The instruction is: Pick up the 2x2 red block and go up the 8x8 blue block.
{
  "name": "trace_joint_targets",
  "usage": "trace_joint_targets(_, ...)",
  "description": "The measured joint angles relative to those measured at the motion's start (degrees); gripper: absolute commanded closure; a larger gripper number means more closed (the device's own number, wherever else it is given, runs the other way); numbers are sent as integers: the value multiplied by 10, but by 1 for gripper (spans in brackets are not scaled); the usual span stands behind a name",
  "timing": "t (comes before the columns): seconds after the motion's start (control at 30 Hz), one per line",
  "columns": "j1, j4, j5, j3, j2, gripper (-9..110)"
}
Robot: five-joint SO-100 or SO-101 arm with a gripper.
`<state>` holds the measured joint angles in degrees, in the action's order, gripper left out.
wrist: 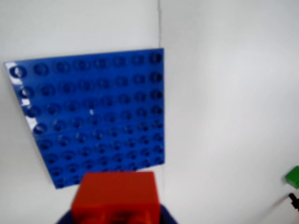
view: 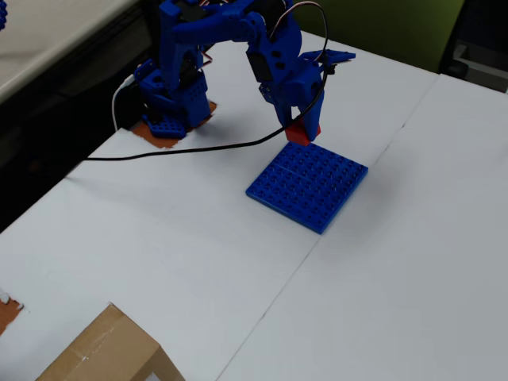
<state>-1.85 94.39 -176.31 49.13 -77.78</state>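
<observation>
The small red block (wrist: 117,196) fills the bottom middle of the wrist view, held between my gripper's blue fingers. In the overhead view the gripper (view: 300,131) is shut on the red block (view: 300,134) and holds it just above the far edge of the blue baseplate (view: 309,184). The baseplate (wrist: 93,116) is a flat studded square lying on the white table, just beyond the block in the wrist view. Nothing sits on its studs.
The arm's base (view: 171,111) stands at the back left of the white table (view: 159,238), with a black cable (view: 198,151) running across it. A cardboard box (view: 103,353) is at the front left. A small green piece (wrist: 293,176) shows at the wrist view's right edge.
</observation>
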Motion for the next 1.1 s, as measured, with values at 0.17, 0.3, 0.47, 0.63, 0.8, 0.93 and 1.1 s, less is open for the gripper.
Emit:
trace_joint_targets(0.17,4,3,0,-4,0,97)
trace_joint_targets(0.3,5,12,0,-15,0,97)
trace_joint_targets(0.47,6,18,0,-21,0,97)
trace_joint_targets(0.63,4,16,0,-21,10,97)
trace_joint_targets(0.8,4,16,0,-23,9,97)
trace_joint_targets(0.93,4,13,0,-23,9,97)
trace_joint_targets(1.1,4,13,0,-23,9,96)
